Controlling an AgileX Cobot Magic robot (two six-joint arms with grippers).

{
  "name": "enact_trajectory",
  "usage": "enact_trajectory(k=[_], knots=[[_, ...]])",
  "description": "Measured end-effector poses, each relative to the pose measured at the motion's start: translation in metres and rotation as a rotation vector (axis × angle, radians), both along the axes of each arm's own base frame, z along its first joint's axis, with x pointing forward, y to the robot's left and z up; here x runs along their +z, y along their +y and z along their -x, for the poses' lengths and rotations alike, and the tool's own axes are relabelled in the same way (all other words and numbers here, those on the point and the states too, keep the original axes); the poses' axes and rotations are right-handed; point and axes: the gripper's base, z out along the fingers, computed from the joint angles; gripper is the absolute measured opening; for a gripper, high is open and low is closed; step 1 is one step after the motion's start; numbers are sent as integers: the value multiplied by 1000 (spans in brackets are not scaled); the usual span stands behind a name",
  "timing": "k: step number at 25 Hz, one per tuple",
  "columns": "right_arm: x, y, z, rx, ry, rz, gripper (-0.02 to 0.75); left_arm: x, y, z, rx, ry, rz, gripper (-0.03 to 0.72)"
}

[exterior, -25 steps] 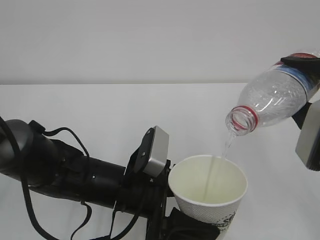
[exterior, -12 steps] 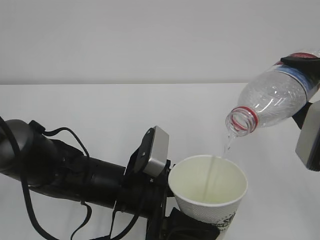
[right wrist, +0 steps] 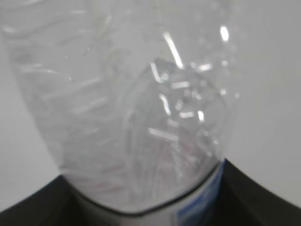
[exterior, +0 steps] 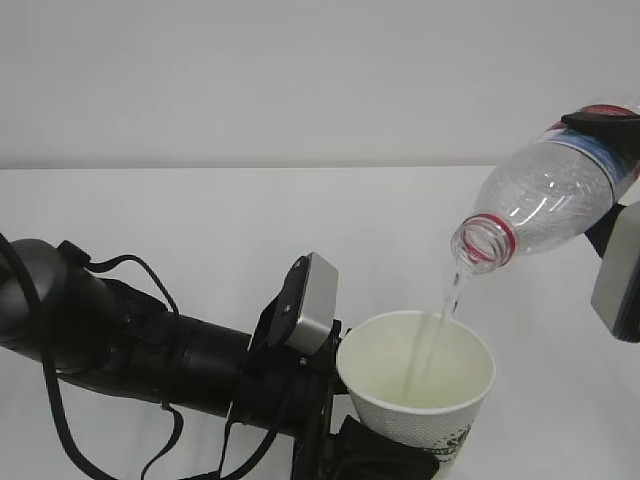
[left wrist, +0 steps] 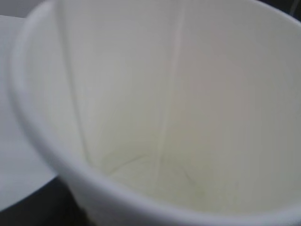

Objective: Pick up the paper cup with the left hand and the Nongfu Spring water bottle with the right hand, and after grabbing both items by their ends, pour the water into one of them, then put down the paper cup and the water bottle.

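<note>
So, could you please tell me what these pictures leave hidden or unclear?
- Left gripper: exterior view cuts its jaws off at the bottom edge; the paper cup fills the left wrist view.
- Right gripper: cropped by the right edge; the Nongfu Spring water bottle covers its wrist view.
- Water level in the cup: blurred in the left wrist view.

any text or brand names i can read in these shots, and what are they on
No text can be read in any view.
Water bottle label: red, white and blue bands at its upper end, lettering not legible; only a blue and white strip in the right wrist view.
Paper cup side: small dark green printed marks near its lower right, too small and cut off to read.
Grey box module on the left arm: no marking visible.
</note>
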Motion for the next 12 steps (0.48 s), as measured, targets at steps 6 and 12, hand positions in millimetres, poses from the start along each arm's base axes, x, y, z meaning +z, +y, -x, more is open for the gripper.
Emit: enact_trajectory(k=[6, 12], knots=[[0, 0, 0, 0, -3, 1, 459, 0, 0, 0, 0, 0, 0, 513], [0, 0, 0, 1, -6, 2, 459, 0, 0, 0, 0, 0, 0, 513]])
